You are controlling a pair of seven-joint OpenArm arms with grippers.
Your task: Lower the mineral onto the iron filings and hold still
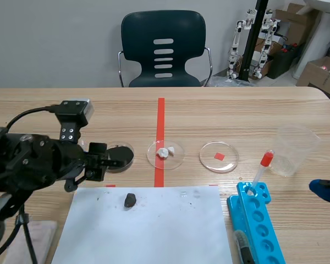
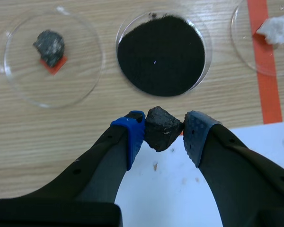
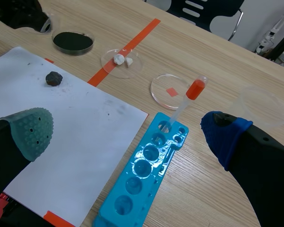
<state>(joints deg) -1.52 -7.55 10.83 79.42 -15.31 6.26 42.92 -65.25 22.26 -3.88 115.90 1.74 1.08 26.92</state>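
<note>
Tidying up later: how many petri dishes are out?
4. Along one row: the grey-rock dish, the iron filings dish, the white-chunk dish, the empty dish. Others may be hidden.

In the scene view the left gripper hides its mineral and the nine o'clock side of the filings dish. The edge crops the right gripper.
</note>
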